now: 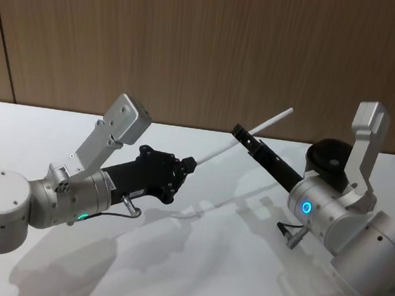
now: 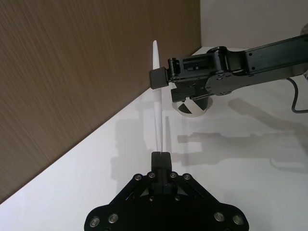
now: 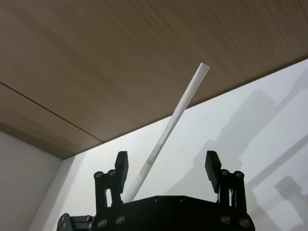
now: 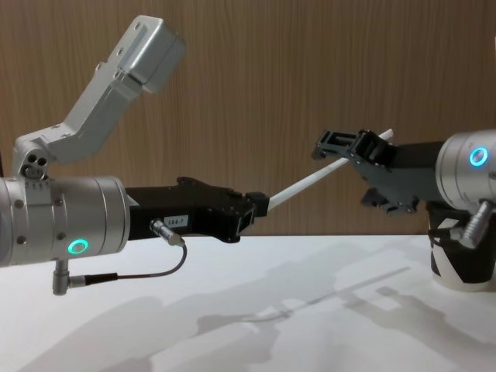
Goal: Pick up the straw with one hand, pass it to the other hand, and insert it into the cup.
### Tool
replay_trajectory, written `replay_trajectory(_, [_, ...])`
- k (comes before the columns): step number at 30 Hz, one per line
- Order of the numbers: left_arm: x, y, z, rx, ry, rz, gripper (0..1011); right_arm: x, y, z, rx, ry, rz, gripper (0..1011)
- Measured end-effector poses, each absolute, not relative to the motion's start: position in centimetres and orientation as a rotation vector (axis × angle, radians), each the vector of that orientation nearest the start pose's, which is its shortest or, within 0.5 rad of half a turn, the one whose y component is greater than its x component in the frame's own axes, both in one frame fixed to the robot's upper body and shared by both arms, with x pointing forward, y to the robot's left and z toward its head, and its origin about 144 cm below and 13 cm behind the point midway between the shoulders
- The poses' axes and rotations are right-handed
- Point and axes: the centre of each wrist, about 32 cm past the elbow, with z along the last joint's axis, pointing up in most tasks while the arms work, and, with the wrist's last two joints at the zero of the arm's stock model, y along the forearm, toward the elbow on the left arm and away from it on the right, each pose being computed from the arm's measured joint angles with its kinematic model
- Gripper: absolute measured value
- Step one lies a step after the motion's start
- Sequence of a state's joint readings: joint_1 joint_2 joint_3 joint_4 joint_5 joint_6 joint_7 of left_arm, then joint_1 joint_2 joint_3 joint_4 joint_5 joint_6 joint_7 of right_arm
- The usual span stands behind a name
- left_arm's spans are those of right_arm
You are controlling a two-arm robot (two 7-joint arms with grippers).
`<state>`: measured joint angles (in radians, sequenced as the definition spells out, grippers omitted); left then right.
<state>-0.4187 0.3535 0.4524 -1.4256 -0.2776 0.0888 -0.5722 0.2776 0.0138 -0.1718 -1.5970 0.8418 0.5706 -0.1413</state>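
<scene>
The white straw (image 1: 244,137) is held in the air above the table, slanting up toward the wooden wall. My left gripper (image 1: 188,165) is shut on its lower end, seen close up in the left wrist view at the gripper (image 2: 161,158) and the straw (image 2: 157,101). My right gripper (image 1: 240,133) is open, and its two fingers straddle the straw's upper half. In the right wrist view the straw (image 3: 168,132) runs between the spread fingers (image 3: 121,166), nearer one of them. The black cup (image 1: 327,158) stands on the table behind my right arm and is partly hidden by it. It appears again as the cup (image 4: 461,263) at the right.
The white table (image 1: 193,260) lies below both arms. The wooden wall (image 1: 208,43) rises just behind the straw's tip. A grey cable (image 4: 124,275) hangs from my left wrist.
</scene>
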Motion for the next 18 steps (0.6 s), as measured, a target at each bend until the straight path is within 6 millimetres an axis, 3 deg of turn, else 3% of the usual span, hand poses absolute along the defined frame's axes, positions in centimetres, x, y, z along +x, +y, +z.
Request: replay_trajectory(18, [54.9,21.4,121.8,0.154,-0.141,0.65,0,53.5,-16.8,125.2,0.241,0.815,-1.13,1001])
